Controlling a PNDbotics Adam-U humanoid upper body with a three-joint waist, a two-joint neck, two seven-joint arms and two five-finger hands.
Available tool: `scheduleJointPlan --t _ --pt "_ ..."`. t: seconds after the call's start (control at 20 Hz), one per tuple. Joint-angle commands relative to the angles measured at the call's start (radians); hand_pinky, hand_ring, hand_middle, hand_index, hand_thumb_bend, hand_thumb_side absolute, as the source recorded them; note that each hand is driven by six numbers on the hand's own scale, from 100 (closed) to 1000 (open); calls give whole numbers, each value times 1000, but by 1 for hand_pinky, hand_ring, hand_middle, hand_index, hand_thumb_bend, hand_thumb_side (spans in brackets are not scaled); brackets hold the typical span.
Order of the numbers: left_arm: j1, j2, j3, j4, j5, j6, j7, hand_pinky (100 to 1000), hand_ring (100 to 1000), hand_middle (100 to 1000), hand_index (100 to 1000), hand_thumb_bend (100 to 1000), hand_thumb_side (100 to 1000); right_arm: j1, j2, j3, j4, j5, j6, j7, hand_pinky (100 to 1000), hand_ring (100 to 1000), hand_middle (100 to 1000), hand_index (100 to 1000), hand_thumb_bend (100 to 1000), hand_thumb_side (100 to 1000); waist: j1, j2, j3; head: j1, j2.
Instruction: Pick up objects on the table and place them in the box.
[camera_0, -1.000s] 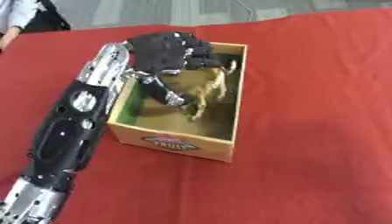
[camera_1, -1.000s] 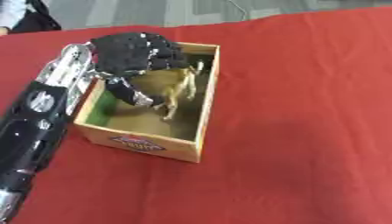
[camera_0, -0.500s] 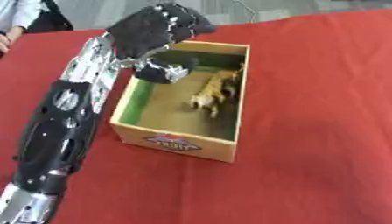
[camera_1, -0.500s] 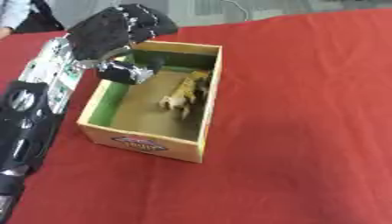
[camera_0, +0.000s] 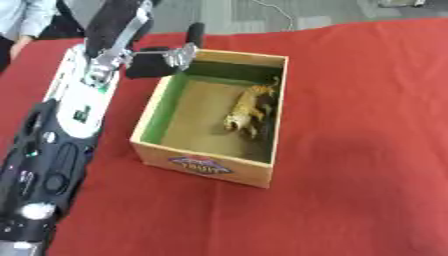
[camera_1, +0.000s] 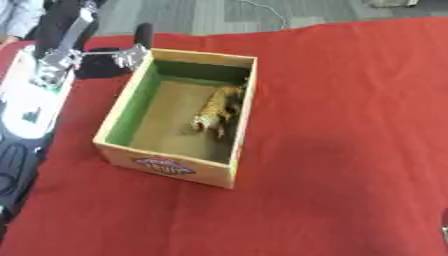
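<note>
I have lifted my left robot hand (camera_0: 162, 60), fingers relaxed and empty, to the upper left; the toy animal (camera_0: 249, 107) lies inside the box (camera_0: 206, 167), placement complete.

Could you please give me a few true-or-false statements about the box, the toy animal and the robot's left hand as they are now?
1. The toy animal lies inside the box. True.
2. The left hand is holding the toy. False: the hand is up beyond the box's far left corner, and the toy lies free in the box.
3. The table has a red cover. True.
4. The box lies tipped on its side. False: it stands upright, open side up.
</note>
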Motion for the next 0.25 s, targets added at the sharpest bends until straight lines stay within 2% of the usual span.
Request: scheduleJointPlan --t 0.05,0.1,0.25 --pt "32 38 33 -104 140 66 -69 707 727 711 924 100 728 0 -26 -13 -9 -5 -10 -8 934 573 417 772 100 377 -7 -26 8 -18 -4" --pt "53 40 43 -127 164 86 -90 705 722 708 920 100 878 2 -27 -15 -9 -5 -12 -10 933 573 417 772 100 378 -8 -27 14 -24 -5" --pt "107 42 70 -185 221 140 -138 698 707 696 911 100 974 5 -29 -19 -9 -5 -18 -15 931 573 418 772 100 378 -13 -29 25 -39 -7"
